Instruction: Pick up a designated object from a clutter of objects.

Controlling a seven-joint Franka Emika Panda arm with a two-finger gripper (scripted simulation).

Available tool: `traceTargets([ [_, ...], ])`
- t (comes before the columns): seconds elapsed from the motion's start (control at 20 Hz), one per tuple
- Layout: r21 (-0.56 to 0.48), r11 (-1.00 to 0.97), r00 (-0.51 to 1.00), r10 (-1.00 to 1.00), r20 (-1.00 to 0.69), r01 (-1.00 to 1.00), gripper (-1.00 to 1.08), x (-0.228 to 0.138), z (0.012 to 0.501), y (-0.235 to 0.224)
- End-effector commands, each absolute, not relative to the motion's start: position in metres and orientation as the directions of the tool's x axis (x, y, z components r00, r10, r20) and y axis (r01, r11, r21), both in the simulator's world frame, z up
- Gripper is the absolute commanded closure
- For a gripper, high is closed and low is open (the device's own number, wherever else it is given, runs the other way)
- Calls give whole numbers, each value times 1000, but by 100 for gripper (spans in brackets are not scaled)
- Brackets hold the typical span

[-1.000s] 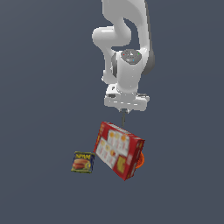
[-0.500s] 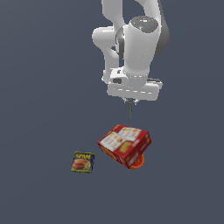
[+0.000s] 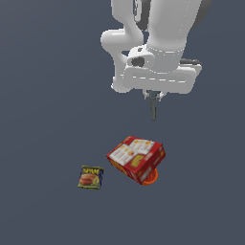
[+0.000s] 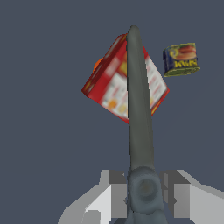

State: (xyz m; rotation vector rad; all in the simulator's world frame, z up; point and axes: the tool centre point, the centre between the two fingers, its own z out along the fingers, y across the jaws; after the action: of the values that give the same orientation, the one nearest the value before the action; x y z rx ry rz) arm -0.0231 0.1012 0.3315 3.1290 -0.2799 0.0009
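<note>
My gripper (image 3: 153,97) is raised well above the clutter and is shut on the scissors (image 3: 153,110). Their dark grey blades hang straight down from the fingers. In the wrist view the blades (image 4: 139,109) stretch away from the gripper (image 4: 144,194), and the pivot sits between the grey fingers (image 4: 114,192). The tan-orange handles are hidden in the gripper. Below lie the red printed box (image 3: 136,159), the orange bowl (image 3: 150,178) and the SPAM tin (image 3: 91,177).
The red box (image 4: 113,83) lies tilted on top of the orange bowl (image 4: 97,64), which peeks out from under it. The blue-yellow SPAM tin (image 4: 181,59) lies flat apart from them, at the exterior view's left. The floor is plain dark grey.
The arm has risen with the scissors in the gripper. The red box has tipped from standing steeply to lying lower across the bowl. The SPAM tin has not moved.
</note>
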Motion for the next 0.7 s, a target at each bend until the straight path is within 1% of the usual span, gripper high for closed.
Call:
traceTargets([
  [0.0,0,-984,984,-178,0,-178,108,-17,354,106],
  [0.3,0,-984,984,-178,0,-178,108,-5,395,115],
  [0.65,0,-984,984,-179,0,-179,108,4,421,120],
])
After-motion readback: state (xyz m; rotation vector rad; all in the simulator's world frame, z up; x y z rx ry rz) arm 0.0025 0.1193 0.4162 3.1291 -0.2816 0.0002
